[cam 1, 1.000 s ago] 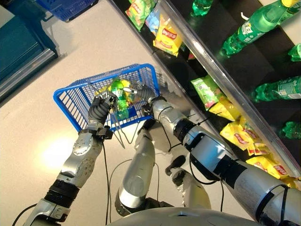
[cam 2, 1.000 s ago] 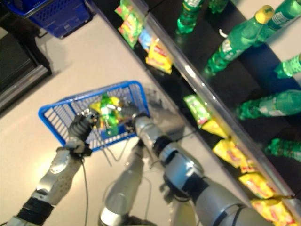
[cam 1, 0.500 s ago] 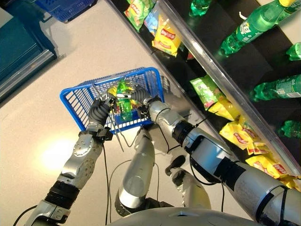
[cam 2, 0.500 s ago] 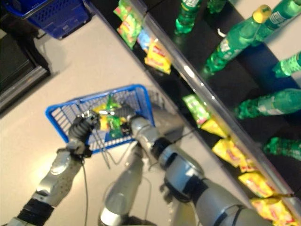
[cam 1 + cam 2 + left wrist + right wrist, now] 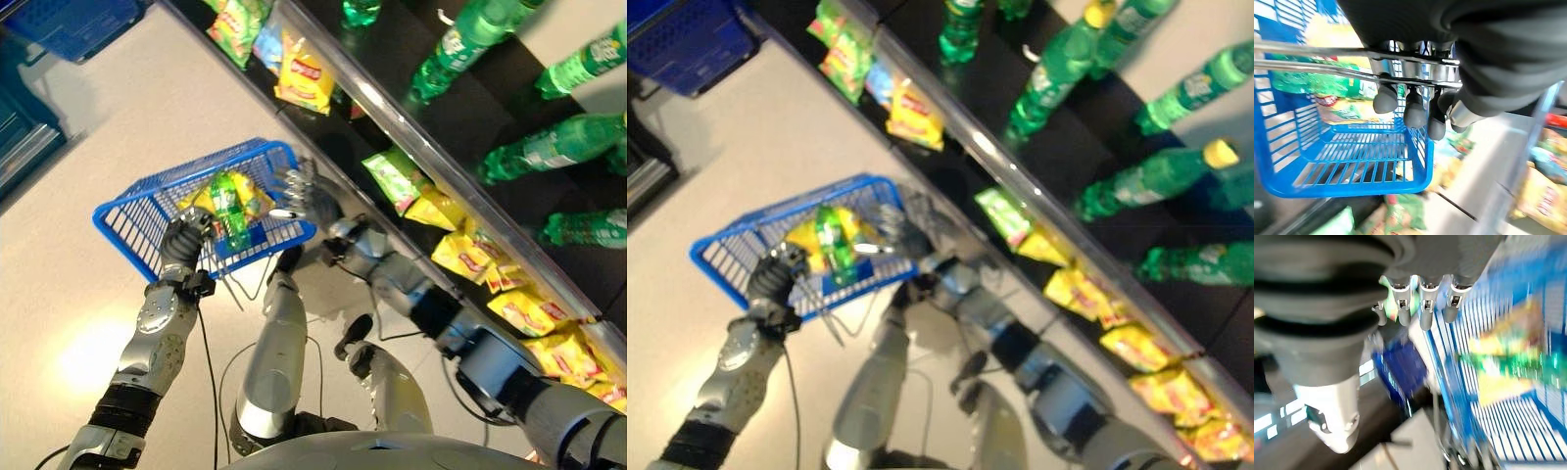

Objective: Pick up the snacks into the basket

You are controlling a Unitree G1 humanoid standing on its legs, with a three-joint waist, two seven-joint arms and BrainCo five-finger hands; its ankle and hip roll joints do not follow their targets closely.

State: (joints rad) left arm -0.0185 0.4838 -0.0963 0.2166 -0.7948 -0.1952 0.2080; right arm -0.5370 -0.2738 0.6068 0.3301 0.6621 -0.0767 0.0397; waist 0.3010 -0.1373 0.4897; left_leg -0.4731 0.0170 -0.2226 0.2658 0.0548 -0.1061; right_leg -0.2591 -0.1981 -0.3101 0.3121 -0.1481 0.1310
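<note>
Snacks [image 5: 257, 196], yellow bags with one green bottle [image 5: 227, 211] among them, lay inside one blue basket [image 5: 137, 211]. The left hand [image 5: 182, 242] was curled tight round the basket's two wire handles [image 5: 1317, 58], holding it above the floor. The right hand [image 5: 299, 189] hung just past the basket's rim, fingers [image 5: 1424, 308] spread and empty. More snack bags [image 5: 468, 257] lay on the shelf [image 5: 411, 147] beside, with green bottles [image 5: 549, 147] beyond.

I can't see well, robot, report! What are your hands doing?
Left hand shut on basket handle. Right hand open beside blue basket. Snacks inside.
</note>
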